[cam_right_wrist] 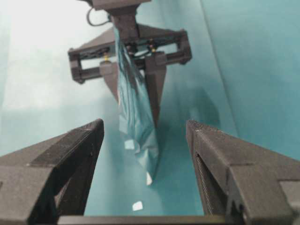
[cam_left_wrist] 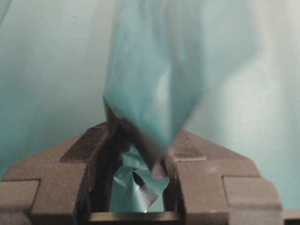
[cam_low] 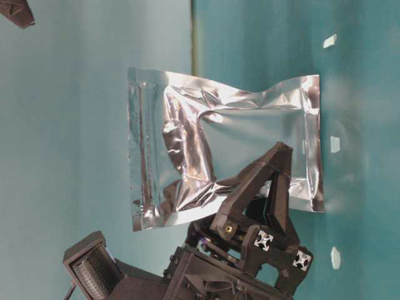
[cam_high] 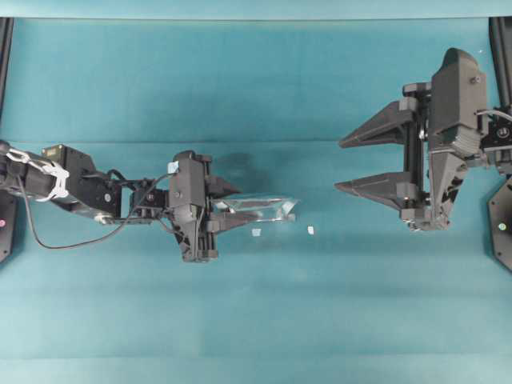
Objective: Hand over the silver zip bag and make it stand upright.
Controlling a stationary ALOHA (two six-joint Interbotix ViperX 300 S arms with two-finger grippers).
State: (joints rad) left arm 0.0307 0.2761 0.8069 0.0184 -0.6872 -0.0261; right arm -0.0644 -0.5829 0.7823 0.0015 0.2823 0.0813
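Observation:
My left gripper [cam_high: 232, 206] is shut on one edge of the silver zip bag [cam_high: 268, 210], a crinkled foil pouch held on edge and sticking out to the right. In the table-level view the silver zip bag [cam_low: 225, 150] shows its broad face, with the zip strip on the side away from the table and the left gripper [cam_low: 282, 156] clamping a lower corner. In the left wrist view the foil [cam_left_wrist: 154, 70] rises from between the jaws. My right gripper [cam_high: 340, 165] is open, a short way right of the bag, facing it. The bag [cam_right_wrist: 136, 112] hangs ahead of the right gripper [cam_right_wrist: 145, 124].
Small white scraps [cam_high: 310, 230] [cam_high: 257, 233] lie on the teal table near the bag's free end; one scrap [cam_right_wrist: 138, 206] shows below the right jaws. Dark frame posts [cam_high: 500, 48] stand at the table's side edges.

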